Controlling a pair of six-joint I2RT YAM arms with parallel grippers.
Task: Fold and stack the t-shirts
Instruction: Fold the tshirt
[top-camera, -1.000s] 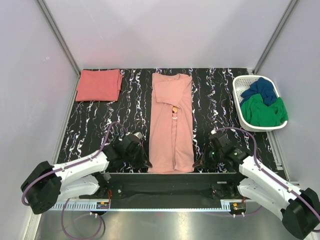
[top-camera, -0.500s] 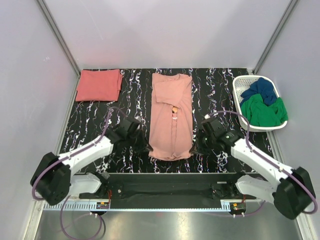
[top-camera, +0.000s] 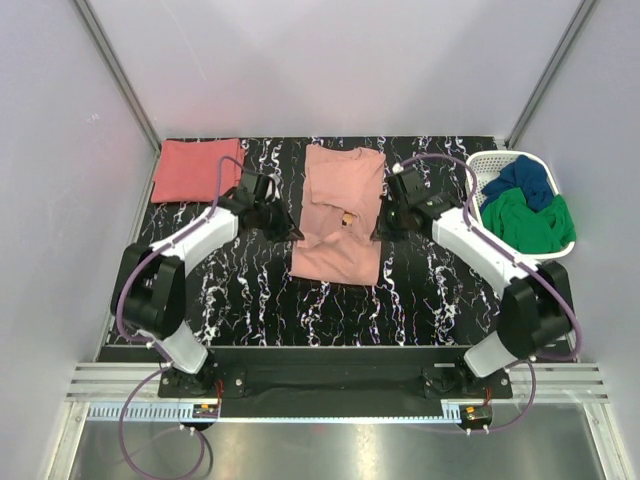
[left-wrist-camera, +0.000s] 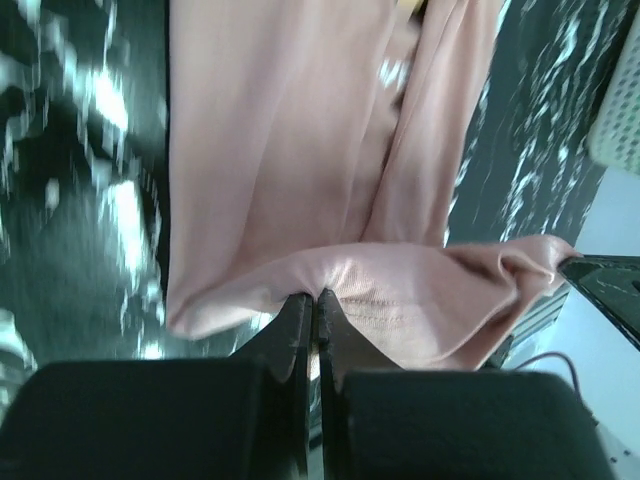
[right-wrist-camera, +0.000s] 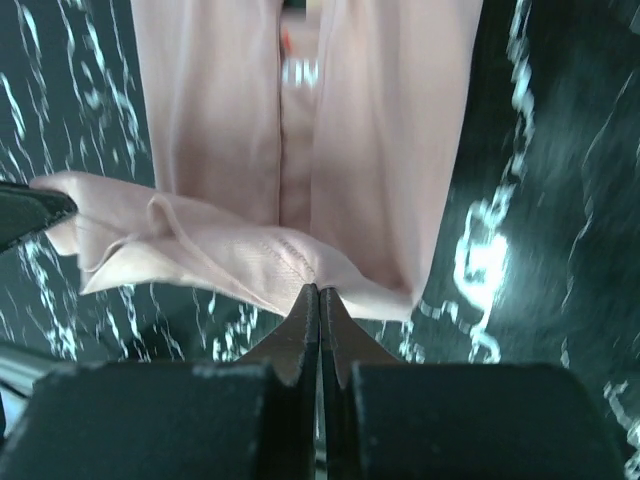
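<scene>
Live: the left gripper (left-wrist-camera: 312, 297) and right gripper (right-wrist-camera: 318, 290) each pinch a hem corner of the salmon-pink t-shirt (top-camera: 345, 185), lifted over its middle at the centre of the table (top-camera: 250, 300); uneven travel could skew the fold. Far left lies the folded coral-red t-shirt (top-camera: 197, 170); far right, the white basket (top-camera: 476, 192) holds a green cloth (top-camera: 525, 224) and a blue cloth (top-camera: 522, 180).

The middle of the table (top-camera: 250, 300) is taken up by the pale pink t-shirt (top-camera: 345, 190), hemmed in by the left arm (top-camera: 195, 240) and right arm (top-camera: 475, 245). The upper left is occupied by the folded coral-red t-shirt (top-camera: 197, 170), the right edge by a white basket (top-camera: 490, 158) of clothes. Free passage is found along the lower tabletop.
</scene>
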